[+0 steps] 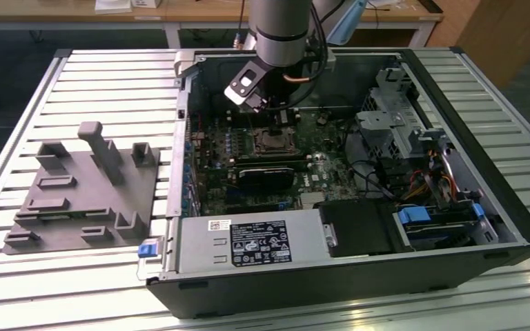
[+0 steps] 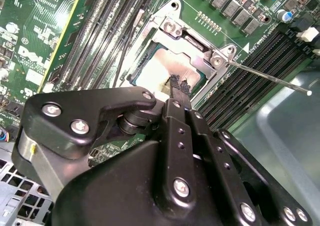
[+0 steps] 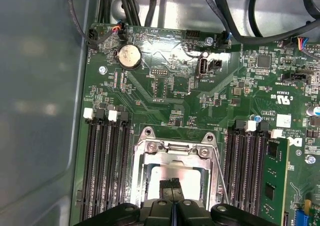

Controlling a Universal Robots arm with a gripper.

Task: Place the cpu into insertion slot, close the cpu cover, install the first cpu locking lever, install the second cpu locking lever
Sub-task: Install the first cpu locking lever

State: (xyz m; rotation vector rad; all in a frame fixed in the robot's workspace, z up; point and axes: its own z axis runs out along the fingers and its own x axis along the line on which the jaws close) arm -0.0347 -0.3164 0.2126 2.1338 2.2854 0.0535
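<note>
Closed pincer (image 2: 179,84), gripping nothing, is pointing at the cpu (image 2: 157,68) lying just below its tips within the cpu cover (image 2: 202,61). Chip is appearing light, rigid, fragile; gripping 2 opposite edges is advisable.

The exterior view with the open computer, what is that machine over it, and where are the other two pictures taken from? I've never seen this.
That is a robot arm reaching into an open computer case lying on a slatted metal table, with a grey plastic holder beside it. The two wrist views come from cameras riding on the arm, looking past its hand at the green circuit board. The hand holds nothing; its fingers are together, ending at the cpu, which lies in the board with the cpu cover framing it. A thin lever sticks out free.
</note>
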